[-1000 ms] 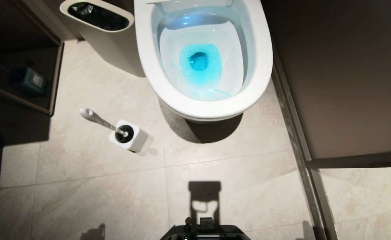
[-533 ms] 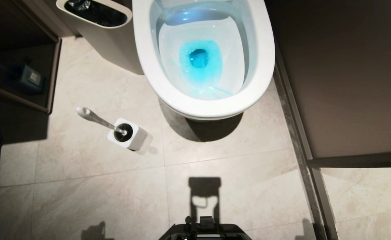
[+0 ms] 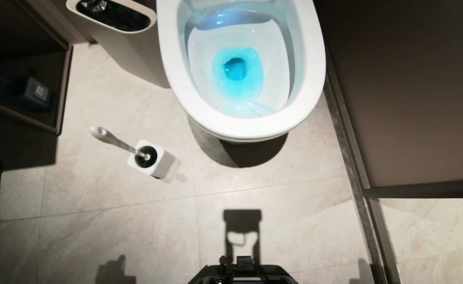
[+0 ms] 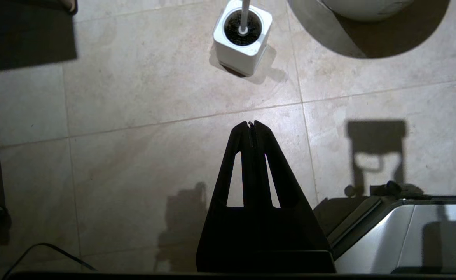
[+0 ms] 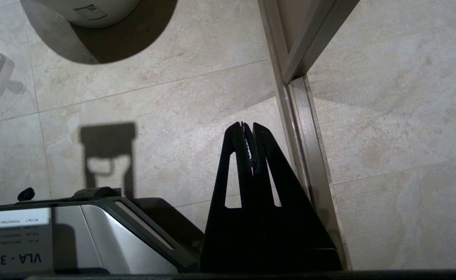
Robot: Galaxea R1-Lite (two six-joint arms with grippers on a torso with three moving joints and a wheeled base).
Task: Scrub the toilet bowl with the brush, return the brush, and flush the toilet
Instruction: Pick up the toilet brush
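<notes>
The white toilet bowl (image 3: 184, 79) stands open at the top of the head view, with blue water in its basin. To its lower left the white-handled brush (image 3: 113, 141) sits with its black head in a square white holder (image 3: 154, 161) on the floor tiles. In the left wrist view the brush (image 4: 244, 15) and holder (image 4: 239, 54) lie well beyond my left gripper (image 4: 251, 125), which is shut and empty above the floor. My right gripper (image 5: 248, 128) hangs shut and empty above the tiles near a metal door threshold (image 5: 303, 128). Neither gripper shows in the head view.
An off-white waste bin (image 3: 128, 43) with a black liner stands left of the toilet. A dark recess at the left holds a dark blue brush holder (image 3: 32, 92). A brown partition wall (image 3: 405, 98) runs along the right. My base (image 3: 241, 274) sits at the bottom edge.
The whole head view shifted slightly between one second ago and half a second ago, then held. The shadow on the floor at the bottom left has grown a little. The brush and toilet stay put.
</notes>
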